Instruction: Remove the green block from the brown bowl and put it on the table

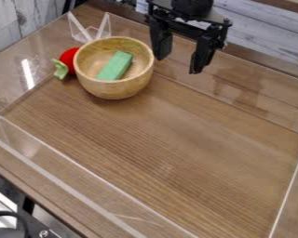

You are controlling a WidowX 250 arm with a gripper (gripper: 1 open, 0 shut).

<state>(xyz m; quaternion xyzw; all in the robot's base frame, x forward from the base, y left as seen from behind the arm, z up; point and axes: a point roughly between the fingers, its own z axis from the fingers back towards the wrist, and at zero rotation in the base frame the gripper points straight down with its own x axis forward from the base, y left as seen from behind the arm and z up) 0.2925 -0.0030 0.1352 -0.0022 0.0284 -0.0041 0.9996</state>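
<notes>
A pale, ribbed curtain-like surface (18, 20) fills the corner beyond the fingers (197, 61), on the bowl's side. Light glares softly off the clear edging (266, 58) nearby.

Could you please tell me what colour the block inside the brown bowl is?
The block is plain green, seen in the camera view.

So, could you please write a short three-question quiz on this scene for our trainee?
1. True or false: the green block lies inside the brown bowl.
2. Is the claw open or shut?
3. Fill in the blank: the object beside the bowl, on the side away from the claw, is mostly ____ with a green part.

Key: 1. True. 2. Open. 3. Red.
</notes>
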